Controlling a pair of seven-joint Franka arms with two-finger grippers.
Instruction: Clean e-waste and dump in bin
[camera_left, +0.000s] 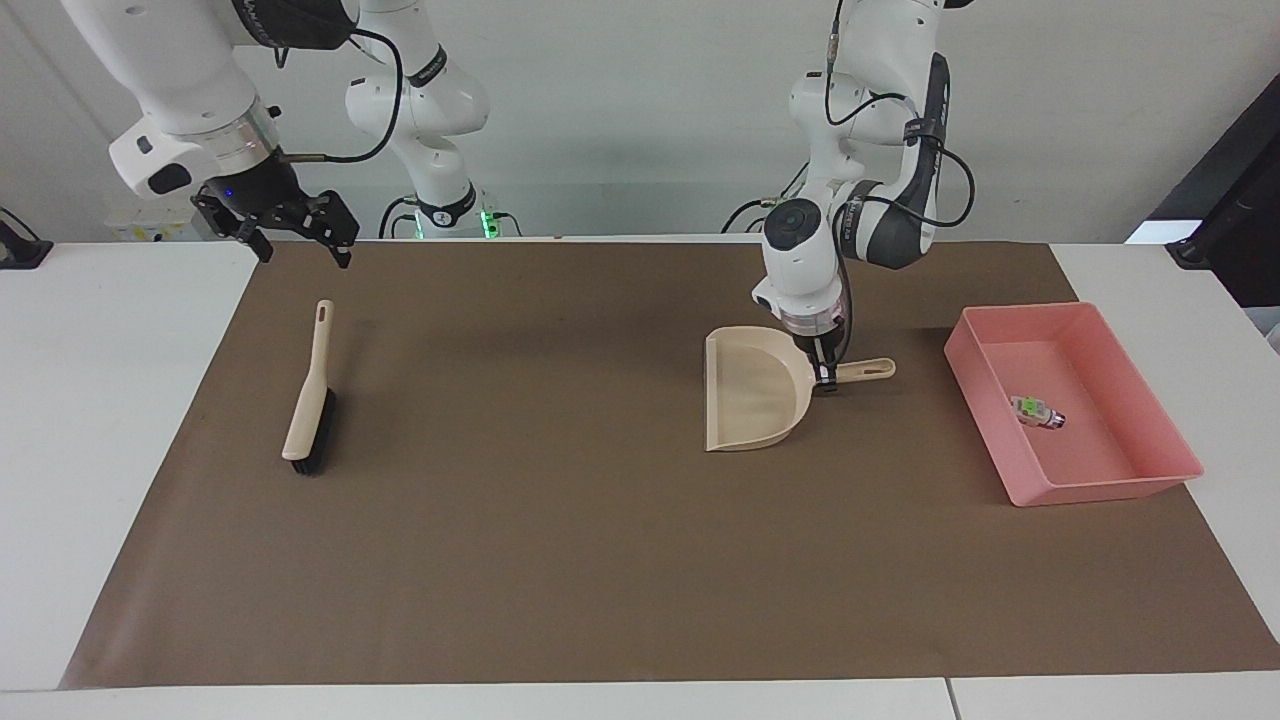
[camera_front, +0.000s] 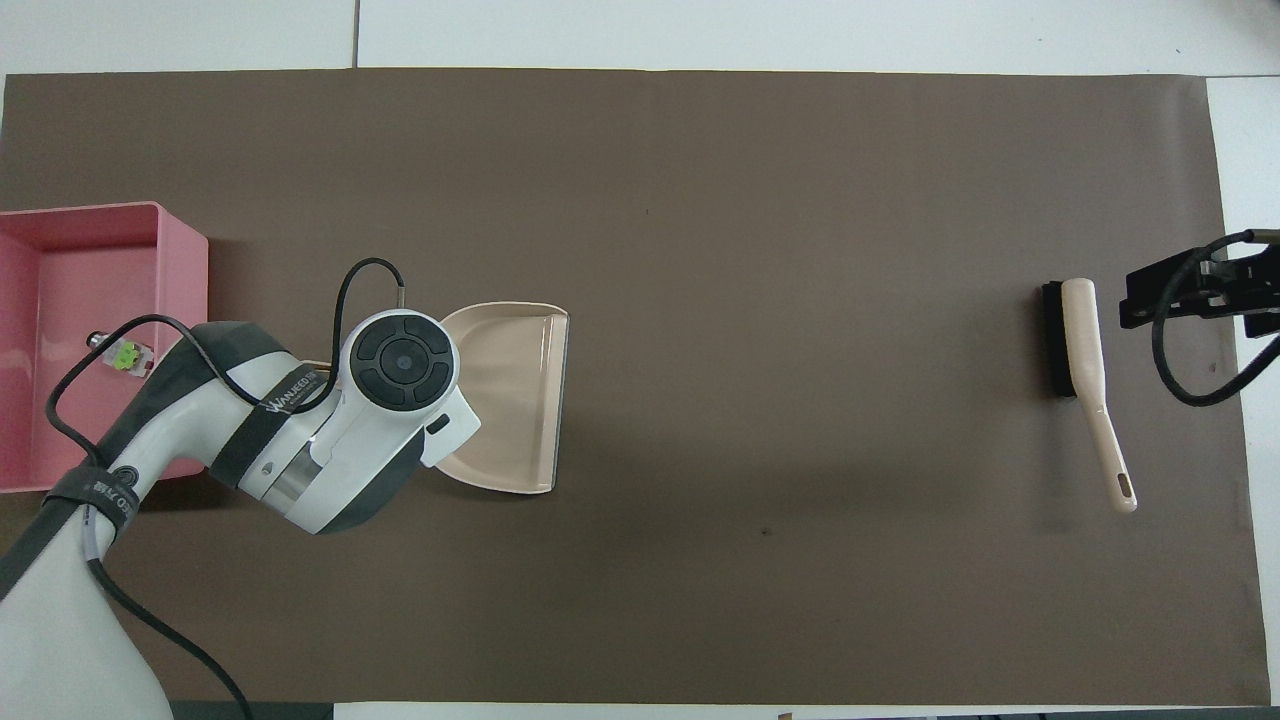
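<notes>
The e-waste (camera_left: 1035, 412), a small white block with a green patch beside a tiny dark cylinder, lies inside the pink bin (camera_left: 1098, 489) at the left arm's end of the table; the overhead view shows the e-waste (camera_front: 118, 353) in the bin (camera_front: 182, 262) too. My left gripper (camera_left: 826, 376) is shut on the handle of the beige dustpan (camera_left: 750, 395), which sits flat at mat level beside the bin, toward the table's middle. In the overhead view the left wrist hides that grip; only the dustpan's scoop (camera_front: 515, 400) shows. My right gripper (camera_left: 295, 235) hangs open in the air above the mat's edge at the right arm's end.
A beige brush (camera_left: 310, 400) with black bristles lies on the brown mat (camera_left: 560, 540) at the right arm's end, just left of the right gripper (camera_front: 1150, 298) in the overhead view. White table shows around the mat.
</notes>
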